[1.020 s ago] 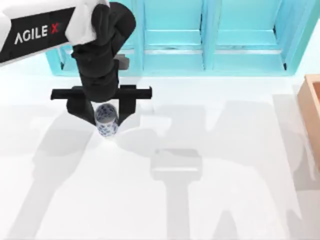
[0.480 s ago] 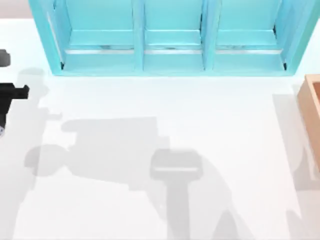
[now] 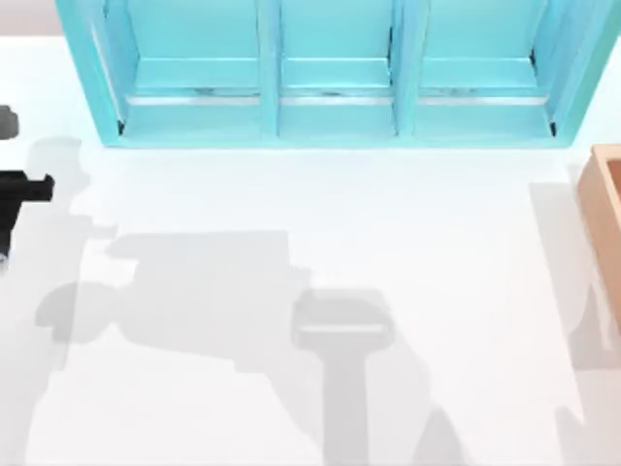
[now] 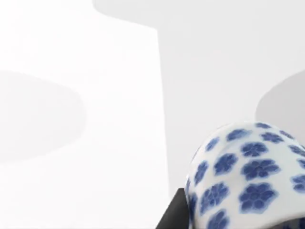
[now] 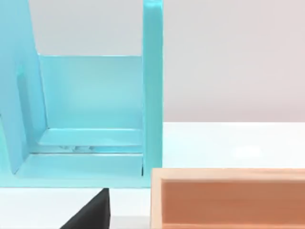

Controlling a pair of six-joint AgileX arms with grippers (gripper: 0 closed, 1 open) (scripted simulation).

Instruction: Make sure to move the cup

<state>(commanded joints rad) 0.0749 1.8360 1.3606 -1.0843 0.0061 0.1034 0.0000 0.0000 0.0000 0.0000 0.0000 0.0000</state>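
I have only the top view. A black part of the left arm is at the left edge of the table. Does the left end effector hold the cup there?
Observer: Yes. In the left wrist view the cup is at the left end effector, with a black finger against its side.
Operator: Does it stand on the table?
Observer: It seems lifted. The white table lies farther behind it.
Operator: Where is the right arm?
Observer: Parked. The right end effector hangs near the wooden box, facing the teal cabinet.
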